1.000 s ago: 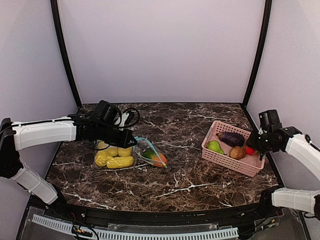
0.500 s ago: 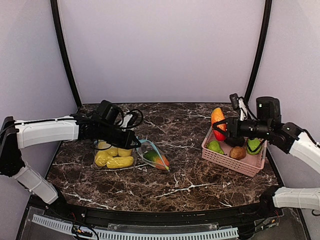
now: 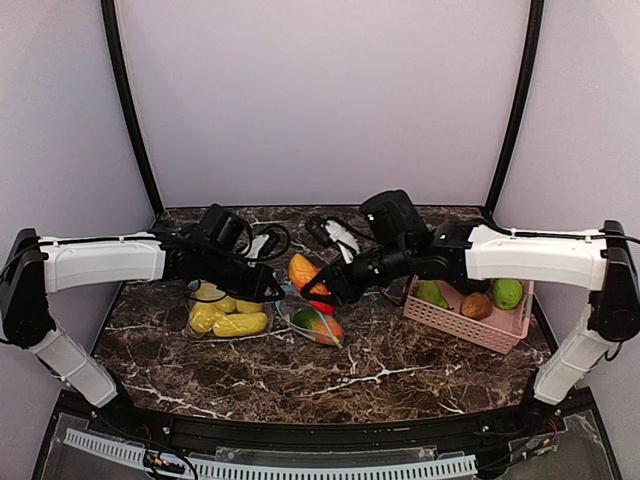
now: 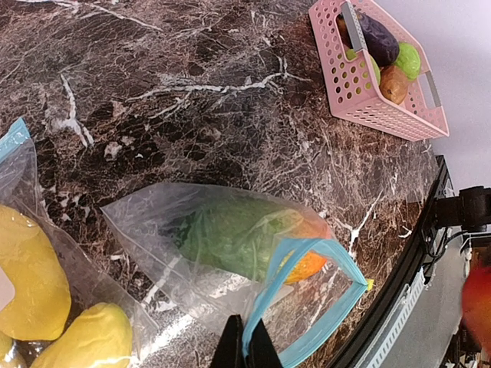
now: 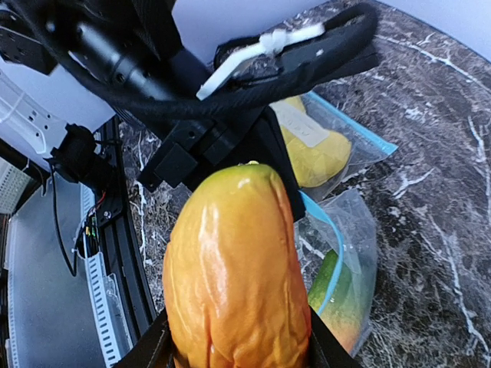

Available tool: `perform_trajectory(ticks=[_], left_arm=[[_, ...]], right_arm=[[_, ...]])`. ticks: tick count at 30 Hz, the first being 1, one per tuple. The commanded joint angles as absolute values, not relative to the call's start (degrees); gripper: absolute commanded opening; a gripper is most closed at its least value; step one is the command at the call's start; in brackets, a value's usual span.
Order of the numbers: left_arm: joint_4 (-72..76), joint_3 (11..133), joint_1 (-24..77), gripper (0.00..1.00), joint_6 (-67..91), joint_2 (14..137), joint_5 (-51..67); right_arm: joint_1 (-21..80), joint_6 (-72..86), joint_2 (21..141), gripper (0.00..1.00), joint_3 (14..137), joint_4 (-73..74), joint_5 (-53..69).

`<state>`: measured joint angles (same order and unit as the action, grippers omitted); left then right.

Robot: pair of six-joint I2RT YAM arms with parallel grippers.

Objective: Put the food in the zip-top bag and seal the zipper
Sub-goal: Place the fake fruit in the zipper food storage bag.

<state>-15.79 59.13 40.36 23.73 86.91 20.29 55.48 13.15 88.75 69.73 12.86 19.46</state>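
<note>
Holding an orange fruit (image 5: pixel 234 253) over the bag (image 4: pixel 199 230), the right pincer (image 5: pixel 238 339) stands half-spread; the left pincer (image 4: pixel 245 346), pressed together, pinches its rim.

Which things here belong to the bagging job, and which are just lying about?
In the job:
open zip-top bag
green-orange piece inside it
held orange fruit
loose food in the pink basket
second bag of yellow pieces, apparently already filled

Lying about:
only the pink basket itself
</note>
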Motion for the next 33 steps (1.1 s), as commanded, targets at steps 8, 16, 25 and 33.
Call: perform_trajectory(ticks=[8,16,25,33], left_arm=[[-15.3,59.5,40.3,0.01,24.2,87.0,20.9],[-15.6,59.8,40.3,0.01,23.8,87.0,21.0],[-15.5,60.0,40.3,0.01,23.8,86.8,20.1],[-15.4,59.7,40.3,0.01,23.8,86.8,20.3]], right_arm=[[59.6,12.0,103.8,0.33,78.4,14.8,16.8],[59.8,13.4,106.7,0.33,79.2,17.2,7.8],[59.6,13.3,109.0,0.33,79.2,21.6,5.7],[59.7,13.3,110.5,0.38,81.1,25.4,4.9]])
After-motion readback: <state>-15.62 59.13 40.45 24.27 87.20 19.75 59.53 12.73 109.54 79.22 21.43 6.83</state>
